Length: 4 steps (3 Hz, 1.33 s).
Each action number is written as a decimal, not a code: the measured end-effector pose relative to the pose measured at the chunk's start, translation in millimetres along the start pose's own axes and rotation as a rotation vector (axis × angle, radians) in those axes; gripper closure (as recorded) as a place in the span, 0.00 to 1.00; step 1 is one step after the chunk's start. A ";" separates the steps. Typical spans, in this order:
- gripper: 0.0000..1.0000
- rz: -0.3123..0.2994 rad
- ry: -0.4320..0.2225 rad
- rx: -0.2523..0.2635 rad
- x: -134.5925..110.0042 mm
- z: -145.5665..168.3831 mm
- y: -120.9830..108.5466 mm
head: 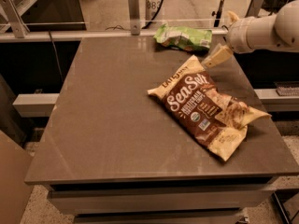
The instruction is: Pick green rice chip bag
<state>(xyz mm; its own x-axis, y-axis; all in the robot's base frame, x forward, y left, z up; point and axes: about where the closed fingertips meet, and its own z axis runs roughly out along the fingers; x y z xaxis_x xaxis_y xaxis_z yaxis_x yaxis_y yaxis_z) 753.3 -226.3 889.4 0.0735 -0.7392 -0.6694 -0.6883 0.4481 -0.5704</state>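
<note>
The green rice chip bag (183,37) is a small crinkled light-green bag with white patches, lying at the far edge of the dark table (107,115). My gripper (216,58) comes in from the right on a white arm and hangs just right of and a little nearer than the green bag, above the top corner of the brown-and-cream "Sea Salt" chip bag (205,107). It holds nothing that I can see.
The large Sea Salt bag lies diagonally across the table's right half. A metal rail with posts (134,13) runs behind the table's far edge. A lower shelf (32,104) sticks out on the left side.
</note>
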 end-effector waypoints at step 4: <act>0.00 0.324 -0.078 0.165 -27.0 47.2 -14.2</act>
<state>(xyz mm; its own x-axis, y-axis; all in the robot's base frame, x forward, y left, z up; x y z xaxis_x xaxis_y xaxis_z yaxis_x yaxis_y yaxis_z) 795.1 -188.9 893.1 -0.0703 -0.5080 -0.8585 -0.5601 0.7322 -0.3874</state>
